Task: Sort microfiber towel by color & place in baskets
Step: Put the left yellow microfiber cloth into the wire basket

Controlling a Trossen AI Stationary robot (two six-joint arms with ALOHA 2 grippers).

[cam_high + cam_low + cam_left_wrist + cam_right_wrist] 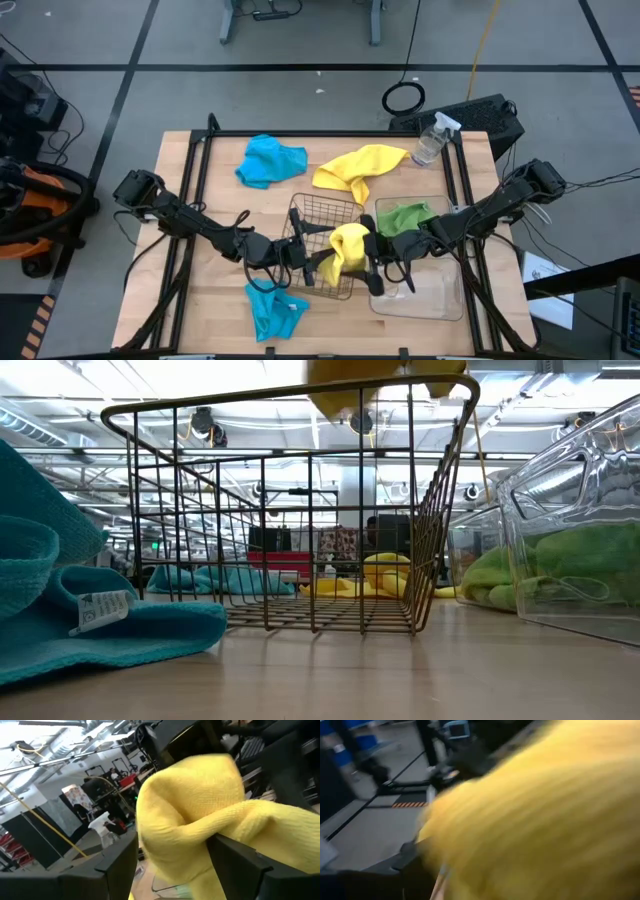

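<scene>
So the yellow towel (347,247) is bunched up over the right-hand edge of the wire basket (322,212), right between the two arms, and in the low view you can see it hanging above the rim, not down on the mesh floor yet.

The left gripper (318,268) has its fingers (243,866) spread but pressed into the cloth; the left wrist view shows the yellow fabric draped over and between them, so I'd say it's carrying the towel. The right gripper (372,262) has its fingers opened up around the bunch. The right wrist view is mostly yellow blur, so I can't say whether any cloth is still snagged on it.

What could go wrong, my guess:
- The bunch hangs above the rim next to the clear tub (415,262) holding the green towel (404,217). Let go now and it may flop onto the wire edge or slide over into the tub, the wrong colour bin.
- If the right fingers are still caught in the fabric, pulling away could drag the towel away from the basket.
- The hold is loose, so it could drop early.

Orientation: it's a crumpled lump, no real front. Its long axis runs roughly front to back along the basket's side, with a folded hump on top.

The other towels are lying out on the surface, except the green one in the clear tub.
</scene>
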